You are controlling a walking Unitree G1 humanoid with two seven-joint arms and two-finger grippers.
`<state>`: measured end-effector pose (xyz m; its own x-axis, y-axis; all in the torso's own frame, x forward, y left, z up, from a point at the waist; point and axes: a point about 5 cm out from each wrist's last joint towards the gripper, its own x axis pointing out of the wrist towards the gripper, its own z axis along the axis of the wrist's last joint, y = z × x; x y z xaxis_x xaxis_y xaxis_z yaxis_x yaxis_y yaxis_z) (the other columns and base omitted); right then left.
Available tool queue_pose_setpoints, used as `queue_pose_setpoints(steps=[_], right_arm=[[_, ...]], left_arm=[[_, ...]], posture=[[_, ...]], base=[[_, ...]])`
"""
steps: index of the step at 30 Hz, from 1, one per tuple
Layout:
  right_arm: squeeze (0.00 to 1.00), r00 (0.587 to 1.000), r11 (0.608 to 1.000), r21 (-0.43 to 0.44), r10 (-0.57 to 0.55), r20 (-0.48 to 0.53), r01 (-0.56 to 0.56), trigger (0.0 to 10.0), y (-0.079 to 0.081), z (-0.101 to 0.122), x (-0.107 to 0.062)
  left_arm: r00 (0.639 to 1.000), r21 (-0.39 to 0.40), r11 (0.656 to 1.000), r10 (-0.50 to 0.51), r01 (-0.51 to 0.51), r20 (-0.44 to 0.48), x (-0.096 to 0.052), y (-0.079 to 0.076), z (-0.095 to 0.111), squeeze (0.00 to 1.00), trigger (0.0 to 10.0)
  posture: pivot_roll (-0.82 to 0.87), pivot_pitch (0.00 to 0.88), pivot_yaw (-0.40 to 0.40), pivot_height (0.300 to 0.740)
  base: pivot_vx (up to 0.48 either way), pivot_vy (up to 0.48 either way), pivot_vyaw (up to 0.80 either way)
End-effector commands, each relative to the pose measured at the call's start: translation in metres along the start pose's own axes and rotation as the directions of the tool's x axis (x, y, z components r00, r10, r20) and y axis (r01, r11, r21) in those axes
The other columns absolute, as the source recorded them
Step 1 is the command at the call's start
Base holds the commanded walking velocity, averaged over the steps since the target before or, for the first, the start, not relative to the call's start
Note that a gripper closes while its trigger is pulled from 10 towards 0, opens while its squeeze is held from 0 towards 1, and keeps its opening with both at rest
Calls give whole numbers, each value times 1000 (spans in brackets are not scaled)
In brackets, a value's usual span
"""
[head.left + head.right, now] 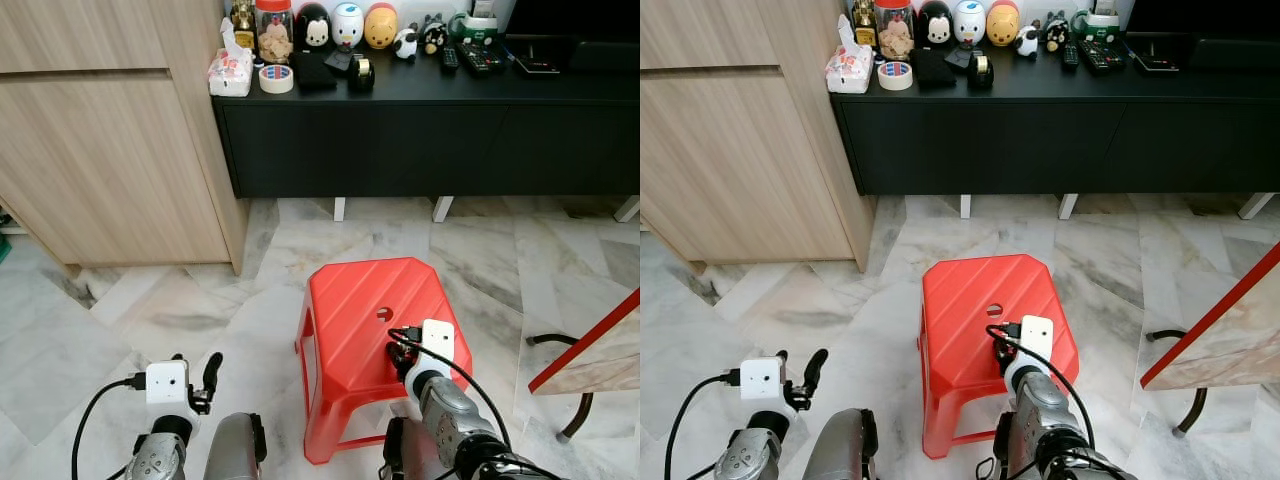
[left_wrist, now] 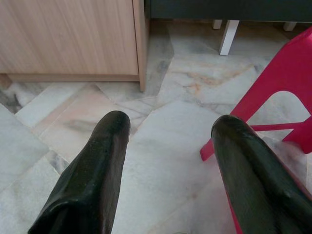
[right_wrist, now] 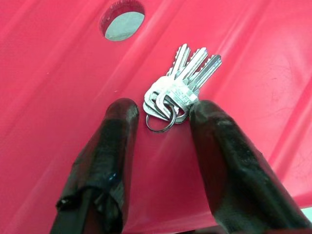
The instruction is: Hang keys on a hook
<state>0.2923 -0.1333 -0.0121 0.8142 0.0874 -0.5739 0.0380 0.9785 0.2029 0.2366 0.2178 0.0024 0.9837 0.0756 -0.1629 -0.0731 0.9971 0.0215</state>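
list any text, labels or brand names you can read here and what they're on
No text can be read.
Silver keys on the red plastic stool: any stamped marks are too blurred.
Tissue pack, tape roll and clear jar on the black cabinet: print too small.

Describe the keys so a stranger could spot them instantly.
Find the red plastic stool on the marble floor before the black cabinet. On its seat, near the round hole, lie the silver keys on a ring, between the right end effector fingers.
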Motion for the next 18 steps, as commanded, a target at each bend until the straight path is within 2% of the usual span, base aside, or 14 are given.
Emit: queue_pose_setpoints(steps=[1, 18], right_arm=[[0, 999, 1000, -15, 4, -32, -4, 0, 1, -6, -1], [0, 999, 999, -40, 32, 8, -32, 0, 7, 2, 1]], left_arm=[[1000, 8, 1000, -8, 8, -30, -5, -1, -7, 0, 10000], [999, 7, 1000, -13, 13, -32, -5, -2, -8, 0, 10000]], posture=[[111, 103, -42, 591], [113, 100, -42, 591]], base=[[0, 0, 0], [0, 0, 0]])
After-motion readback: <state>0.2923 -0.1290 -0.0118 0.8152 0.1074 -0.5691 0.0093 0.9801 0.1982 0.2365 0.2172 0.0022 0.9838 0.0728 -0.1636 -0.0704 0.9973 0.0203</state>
